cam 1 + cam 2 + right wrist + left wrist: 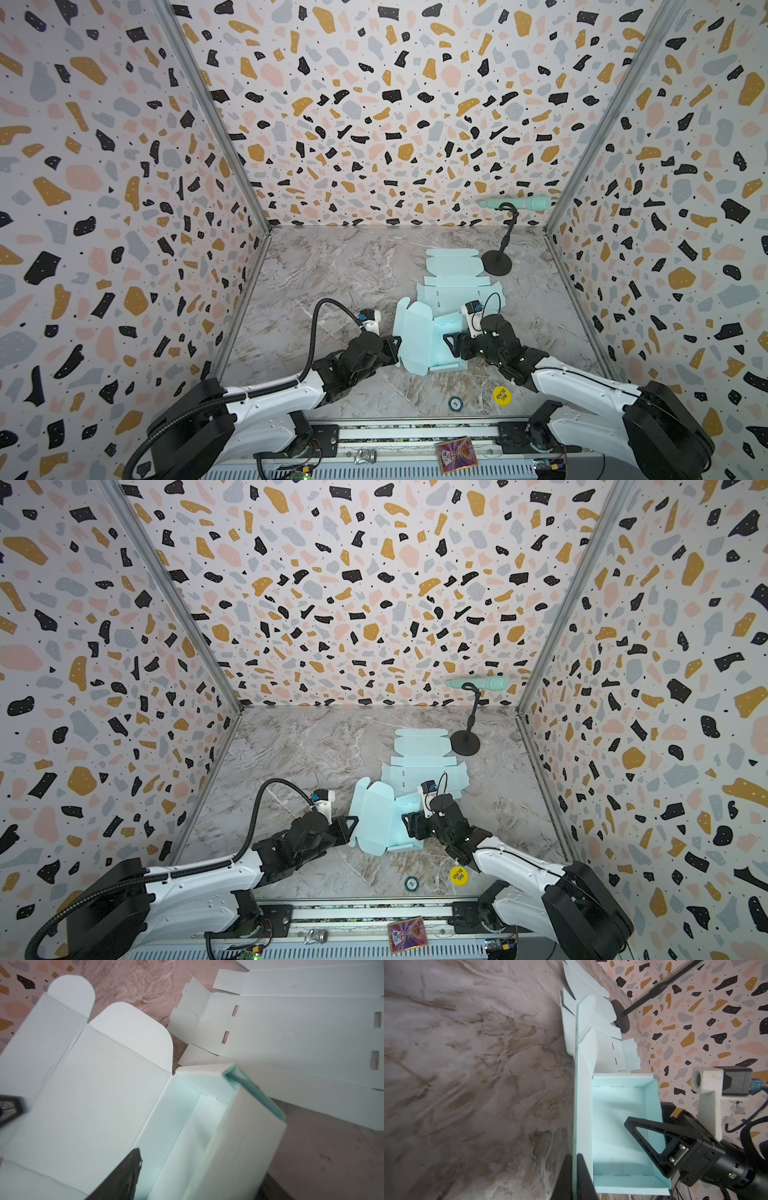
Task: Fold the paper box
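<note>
The paper box point(436, 345) is a pale mint carton, half formed, lying at the front middle of the marble table in both top views. Its lid panel point(413, 332) stands up on the left side with rounded tabs on top. My left gripper point(397, 345) is shut on the edge of that lid panel point(583, 1105); the wrist view shows both fingers point(582, 1176) pressed against the thin sheet. My right gripper point(201, 1167) is open and straddles the box's right side wall point(239, 1126): one finger point(124, 1178) is inside the tray, the other outside it.
One flat mint box blank lies behind the box. A black stand base point(496, 264) carries a mint microphone point(515, 203) at the back right. A yellow sticker point(501, 395) and a small round token point(455, 403) lie near the front edge.
</note>
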Action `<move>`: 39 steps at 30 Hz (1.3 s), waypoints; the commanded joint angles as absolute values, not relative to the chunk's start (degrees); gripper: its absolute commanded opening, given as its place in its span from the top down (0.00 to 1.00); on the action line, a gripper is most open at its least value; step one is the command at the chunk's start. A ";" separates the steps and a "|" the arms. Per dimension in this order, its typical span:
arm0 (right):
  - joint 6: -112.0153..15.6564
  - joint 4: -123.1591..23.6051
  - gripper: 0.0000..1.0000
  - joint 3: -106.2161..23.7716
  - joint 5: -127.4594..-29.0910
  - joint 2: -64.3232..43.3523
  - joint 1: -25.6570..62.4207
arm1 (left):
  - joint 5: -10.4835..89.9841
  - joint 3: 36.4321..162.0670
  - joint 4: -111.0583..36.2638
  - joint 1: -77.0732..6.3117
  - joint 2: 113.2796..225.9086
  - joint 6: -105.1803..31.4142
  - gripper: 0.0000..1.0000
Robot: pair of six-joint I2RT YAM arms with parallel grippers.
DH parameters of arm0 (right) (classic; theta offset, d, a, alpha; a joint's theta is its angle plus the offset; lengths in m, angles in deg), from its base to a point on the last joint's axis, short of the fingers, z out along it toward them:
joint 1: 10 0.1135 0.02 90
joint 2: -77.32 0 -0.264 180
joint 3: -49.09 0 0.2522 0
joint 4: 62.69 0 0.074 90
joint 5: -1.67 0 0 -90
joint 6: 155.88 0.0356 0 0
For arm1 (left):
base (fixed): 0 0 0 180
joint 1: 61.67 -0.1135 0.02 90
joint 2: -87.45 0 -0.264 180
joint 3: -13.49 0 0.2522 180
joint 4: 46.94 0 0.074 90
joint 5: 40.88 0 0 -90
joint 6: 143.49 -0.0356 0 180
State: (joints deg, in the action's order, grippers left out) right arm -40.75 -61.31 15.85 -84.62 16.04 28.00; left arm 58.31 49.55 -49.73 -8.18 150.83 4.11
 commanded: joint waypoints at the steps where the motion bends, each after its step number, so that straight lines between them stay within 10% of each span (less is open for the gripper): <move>1: -41.19 -62.11 0.20 17.89 -86.87 19.96 28.60 | 62.24 53.13 -42.37 -7.84 148.97 -0.79 1.00; 18: -55.22 -74.90 0.06 19.20 -84.99 33.16 28.77 | 62.19 73.36 -10.30 -8.23 153.20 -37.99 1.00; 31: -70.42 -96.18 0.09 13.23 -49.32 8.55 18.18 | 58.76 78.71 -5.38 -8.28 151.44 -51.47 1.00; 39: -79.63 -91.73 0.14 6.28 -45.51 -1.26 17.85 | 57.63 78.50 -5.32 -8.24 151.00 -54.45 1.00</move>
State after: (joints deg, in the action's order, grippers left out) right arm -74.13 -92.76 8.94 -49.46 -0.51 18.07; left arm 59.06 76.92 -5.78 -8.24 152.05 -51.71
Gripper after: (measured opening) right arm 0.867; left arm 0.059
